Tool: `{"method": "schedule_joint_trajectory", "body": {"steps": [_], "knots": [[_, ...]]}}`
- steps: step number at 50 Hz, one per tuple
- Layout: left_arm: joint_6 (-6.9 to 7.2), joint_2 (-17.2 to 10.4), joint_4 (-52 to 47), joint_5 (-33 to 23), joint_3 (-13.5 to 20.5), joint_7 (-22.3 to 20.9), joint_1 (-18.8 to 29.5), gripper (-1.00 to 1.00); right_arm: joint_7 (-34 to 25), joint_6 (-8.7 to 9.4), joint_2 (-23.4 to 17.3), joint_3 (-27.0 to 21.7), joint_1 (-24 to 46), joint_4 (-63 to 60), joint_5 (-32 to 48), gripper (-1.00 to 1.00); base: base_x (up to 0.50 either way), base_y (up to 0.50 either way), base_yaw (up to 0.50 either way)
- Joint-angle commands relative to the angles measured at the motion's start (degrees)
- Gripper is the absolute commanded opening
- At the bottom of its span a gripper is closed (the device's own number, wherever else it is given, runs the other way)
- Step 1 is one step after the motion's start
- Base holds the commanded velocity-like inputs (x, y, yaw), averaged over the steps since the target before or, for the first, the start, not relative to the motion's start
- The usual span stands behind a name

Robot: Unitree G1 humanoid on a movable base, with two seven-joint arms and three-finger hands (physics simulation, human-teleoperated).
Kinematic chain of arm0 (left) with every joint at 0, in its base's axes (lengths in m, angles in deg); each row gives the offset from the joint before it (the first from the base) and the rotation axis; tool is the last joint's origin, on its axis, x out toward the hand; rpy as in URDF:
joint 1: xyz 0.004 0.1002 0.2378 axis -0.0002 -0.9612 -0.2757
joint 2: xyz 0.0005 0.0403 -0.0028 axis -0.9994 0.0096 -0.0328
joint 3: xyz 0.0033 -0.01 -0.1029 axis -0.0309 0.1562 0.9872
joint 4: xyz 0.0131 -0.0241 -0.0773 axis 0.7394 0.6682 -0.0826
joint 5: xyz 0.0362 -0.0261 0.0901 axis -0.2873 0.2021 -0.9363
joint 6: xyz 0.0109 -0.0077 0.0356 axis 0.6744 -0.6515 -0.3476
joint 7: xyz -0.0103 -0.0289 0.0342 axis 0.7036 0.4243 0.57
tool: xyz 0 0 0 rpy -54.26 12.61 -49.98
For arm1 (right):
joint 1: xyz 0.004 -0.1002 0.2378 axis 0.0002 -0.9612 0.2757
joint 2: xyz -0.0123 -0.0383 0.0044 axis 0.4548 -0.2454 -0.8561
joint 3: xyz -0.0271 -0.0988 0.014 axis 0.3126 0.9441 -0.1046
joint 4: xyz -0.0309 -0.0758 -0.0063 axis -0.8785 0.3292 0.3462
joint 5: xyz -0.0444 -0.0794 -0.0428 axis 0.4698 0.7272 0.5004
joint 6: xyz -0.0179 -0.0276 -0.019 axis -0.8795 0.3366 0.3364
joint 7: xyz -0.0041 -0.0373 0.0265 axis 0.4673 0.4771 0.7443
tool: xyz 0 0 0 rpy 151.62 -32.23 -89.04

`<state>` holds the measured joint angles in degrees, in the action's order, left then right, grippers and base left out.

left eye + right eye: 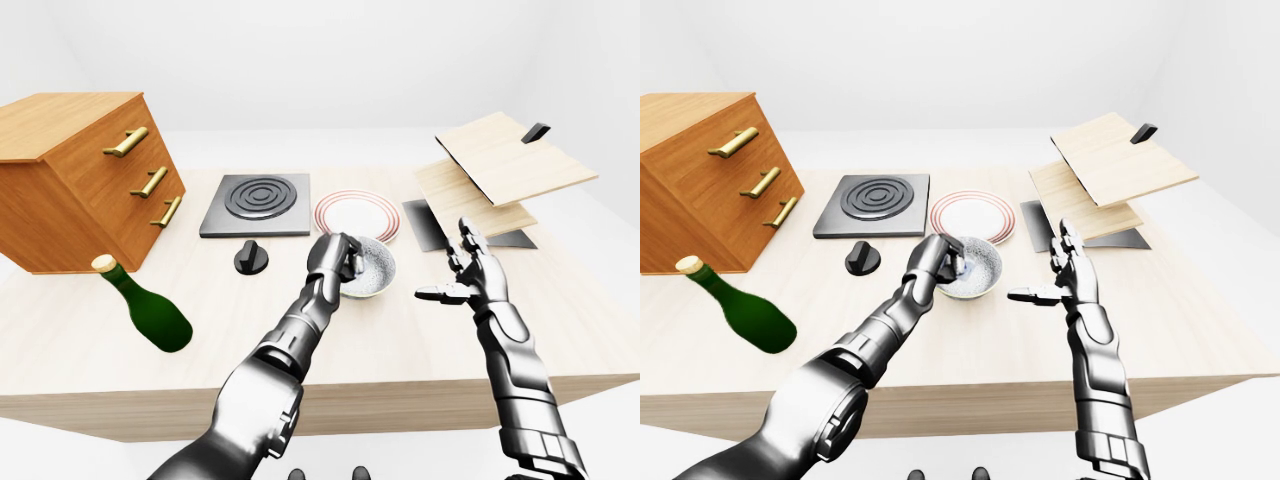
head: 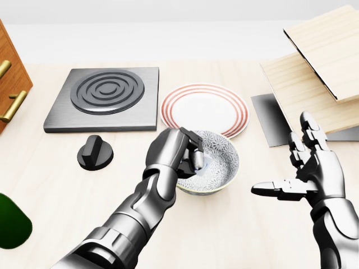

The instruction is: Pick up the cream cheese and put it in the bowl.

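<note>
A patterned white-and-grey bowl (image 2: 228,166) stands on the wooden table just below the striped plate. My left hand (image 2: 196,158) hangs over the bowl's left rim with its fingers curled shut on the cream cheese (image 2: 205,163). The cream cheese is a small pale bluish block, mostly hidden by the fingers, and sits low inside the bowl. My right hand (image 2: 289,162) is open and empty, with its fingers spread, hovering to the right of the bowl.
A red-ringed plate (image 2: 205,109), a hotplate (image 2: 106,95) and a black knob (image 2: 95,152) lie at upper left. A green bottle (image 1: 150,310) and a wooden drawer cabinet (image 1: 75,175) stand at left. Stacked wooden boards (image 2: 320,67) lie over a dark mat (image 2: 269,120) at right.
</note>
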<state>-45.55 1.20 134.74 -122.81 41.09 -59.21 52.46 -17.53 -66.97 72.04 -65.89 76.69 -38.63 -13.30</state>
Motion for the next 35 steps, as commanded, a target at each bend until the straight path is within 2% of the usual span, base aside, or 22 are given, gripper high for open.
{"method": "schedule_joint_trajectory", "body": {"steps": [1,19,20,21,22,23,31,35], "knots": [[0.01,0.1,-0.3,-4.0,0.1,1.3,0.4,-1.00,-0.4,-0.05,-0.1,-0.2,-0.3,-0.4,-0.3,1.00,0.00,0.00,0.00],[0.01,0.3,0.1,-4.1,0.4,2.1,0.7,-1.00,-0.8,-0.26,0.0,-0.1,-0.5,-0.4,-0.2,1.00,0.00,0.00,0.00],[0.01,0.3,0.1,-4.1,0.4,2.1,0.8,-0.93,-0.8,-0.31,0.0,-0.2,-0.5,-0.4,-0.2,1.00,0.00,0.00,0.00],[0.01,0.3,0.2,-4.1,0.4,2.4,0.8,-0.01,-0.9,-0.43,0.0,-0.2,-0.4,-0.1,-0.2,1.00,0.00,0.00,0.00],[0.01,0.3,0.2,-4.1,0.5,2.5,0.9,0.34,-0.9,-0.51,-0.1,-0.2,-0.4,0.0,-0.2,1.00,0.00,0.00,0.00],[0.01,0.4,0.2,-4.0,0.5,2.7,0.9,1.00,-0.9,-0.53,-0.1,-0.3,-0.4,0.0,-0.2,1.00,0.00,0.00,0.00],[0.01,0.3,-0.3,-3.1,1.0,2.7,1.8,1.00,-1.0,-1.05,0.0,-0.1,-0.3,0.6,-0.2,1.00,0.00,0.00,0.00],[0.01,0.1,-2.3,0.4,2.4,0.6,3.6,1.00,-1.0,-1.44,-0.1,-0.1,-0.2,1.2,-0.2,1.00,0.00,0.00,0.00]]}}
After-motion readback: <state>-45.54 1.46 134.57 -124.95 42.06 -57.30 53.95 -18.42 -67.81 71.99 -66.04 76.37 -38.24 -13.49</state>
